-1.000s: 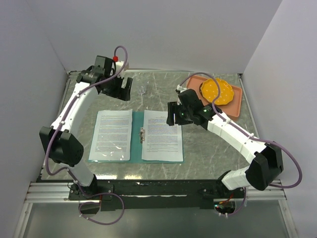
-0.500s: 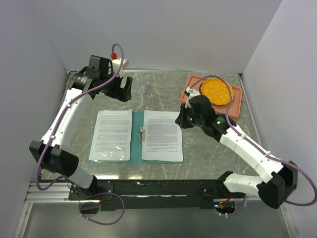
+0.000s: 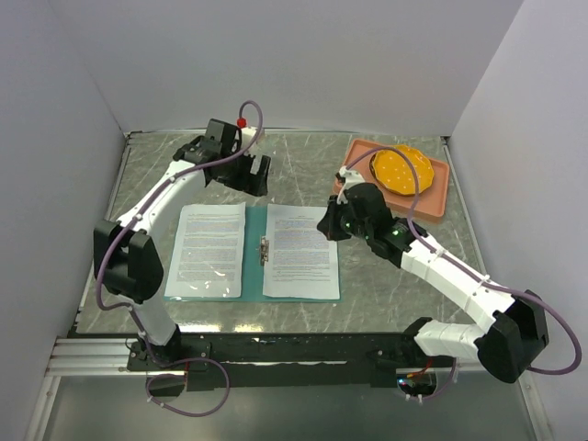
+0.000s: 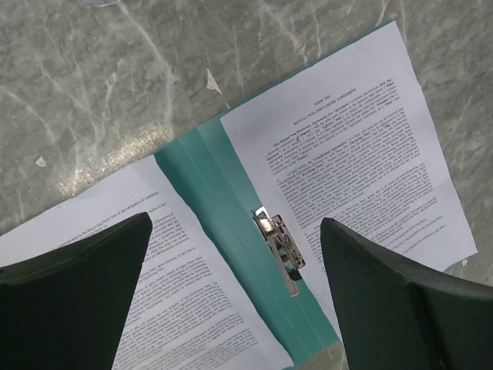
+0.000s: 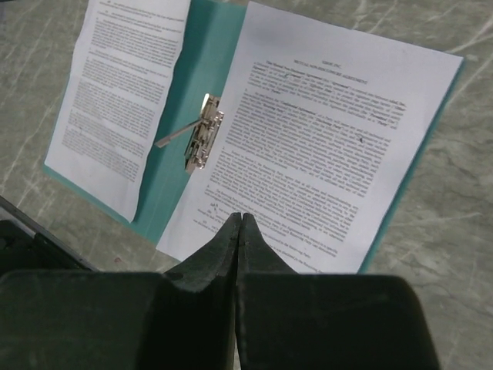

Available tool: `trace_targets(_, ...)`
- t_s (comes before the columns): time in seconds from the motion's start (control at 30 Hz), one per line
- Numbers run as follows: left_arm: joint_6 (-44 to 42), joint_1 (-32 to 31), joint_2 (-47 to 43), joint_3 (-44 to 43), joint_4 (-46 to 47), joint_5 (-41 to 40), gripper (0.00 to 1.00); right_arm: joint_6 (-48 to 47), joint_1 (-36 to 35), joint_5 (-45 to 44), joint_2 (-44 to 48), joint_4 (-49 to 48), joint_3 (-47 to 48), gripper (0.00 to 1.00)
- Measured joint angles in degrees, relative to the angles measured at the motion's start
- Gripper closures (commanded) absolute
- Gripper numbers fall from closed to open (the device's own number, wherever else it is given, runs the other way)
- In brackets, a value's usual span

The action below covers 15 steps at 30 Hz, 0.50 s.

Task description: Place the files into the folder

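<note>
Teal folder open on marble table, two files inside, one per half, print too small to read, pink tray holding orange disc, left gripper spread wide, right gripper pinched together, empty.

The grey-green marbled table carries an open teal folder. It lies flat, just nearer the arm bases than the left pincer, and its far right corner sits under the right pincer. A salmon tray rests on the tabletop beyond the right pincer, towards the far right corner.
</note>
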<state>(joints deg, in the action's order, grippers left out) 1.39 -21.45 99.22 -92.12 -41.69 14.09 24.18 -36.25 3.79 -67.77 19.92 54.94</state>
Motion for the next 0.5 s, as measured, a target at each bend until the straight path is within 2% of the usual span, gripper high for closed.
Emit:
trace_targets(0.27, 4.00, -3.98, 1.05, 8.76, 8.90, -4.98, 0.04, -1.14, -4.15, 0.31, -1.29, -12.59, -7.08, 1.00)
trace_targets(0.5, 8.00, -8.22, 1.05, 18.45, 14.86, -12.92, 0.04, -5.01, -8.00, -0.33, -11.91, -25.44, -7.85, 1.00)
